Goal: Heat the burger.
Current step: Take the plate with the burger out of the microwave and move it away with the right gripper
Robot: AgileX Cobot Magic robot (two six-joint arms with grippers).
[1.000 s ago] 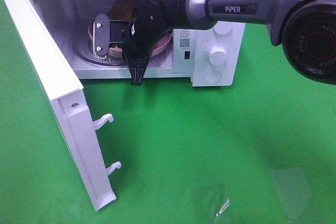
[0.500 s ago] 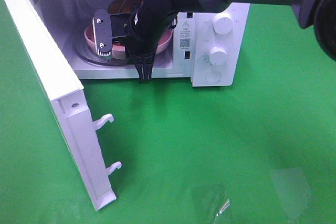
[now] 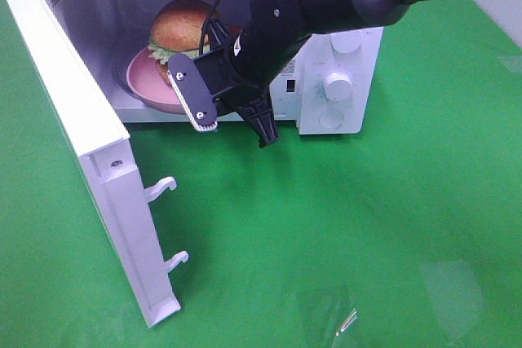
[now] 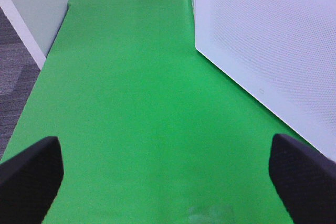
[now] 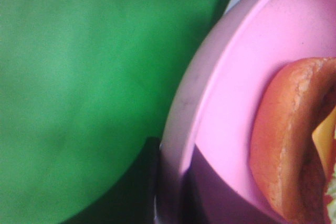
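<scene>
Bright even light; right wrist view blurry, perhaps too close.

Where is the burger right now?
In the high view the burger sits on the pink plate inside the open microwave, upper left, just behind the right gripper.

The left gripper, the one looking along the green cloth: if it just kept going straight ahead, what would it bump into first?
Probably nothing close. The left gripper has its jaws wide apart over bare green cloth, which runs on ahead. The white microwave door stands off to one side; depth is hard to judge, but it looks outside the line.
</scene>
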